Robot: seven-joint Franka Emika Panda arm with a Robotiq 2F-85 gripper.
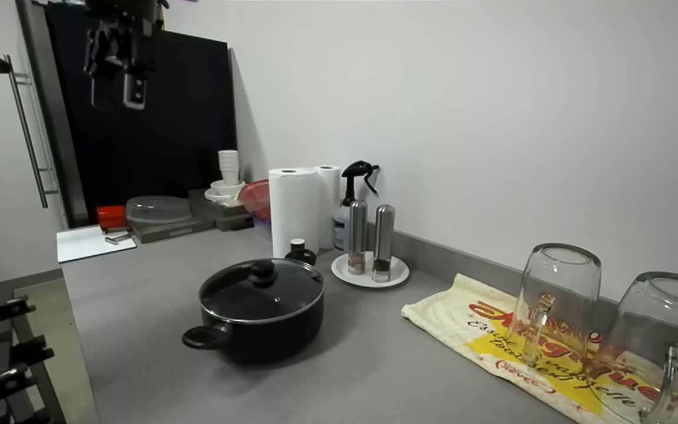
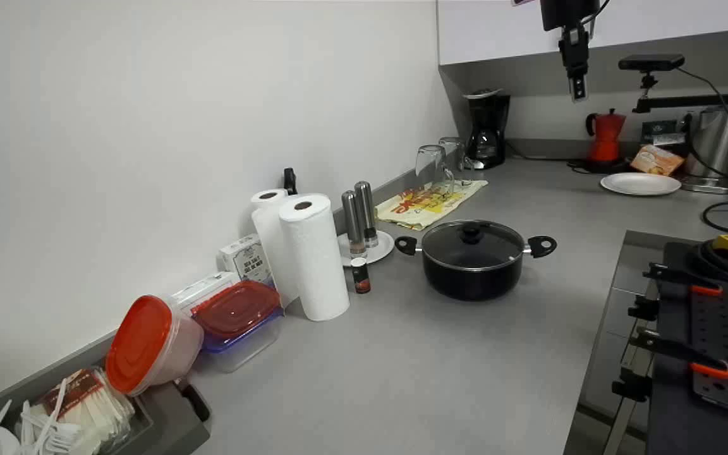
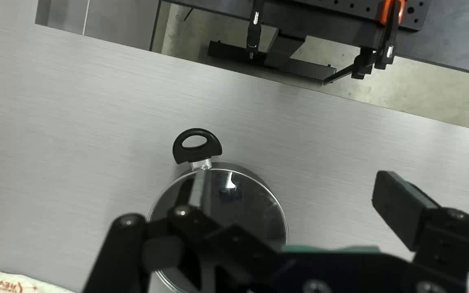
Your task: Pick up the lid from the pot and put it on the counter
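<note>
The black pot (image 1: 274,338) stands upright on the grey counter (image 1: 374,371), and also shows in an exterior view (image 2: 473,282). The dark glass lid (image 1: 239,297) sits on the pot, black knob at its centre; it shows in an exterior view (image 2: 452,253) too. In the wrist view the lid (image 3: 246,207) is partly covered by my gripper's parts, which hide its knob; one pot handle (image 3: 197,154) is in sight. My gripper (image 3: 295,199) is open and empty, its fingers wide apart. In both exterior views the gripper (image 1: 118,94) (image 2: 579,90) is high above the counter, apart from the lid.
Paper towel rolls (image 1: 293,206), a small dark bottle (image 2: 360,275) and a white tray with steel shakers (image 1: 368,282) stand near the pot. Upturned glasses (image 1: 557,265) stand on a patterned cloth (image 1: 451,312) along the wall. Plastic containers (image 2: 237,316) lie farther along it.
</note>
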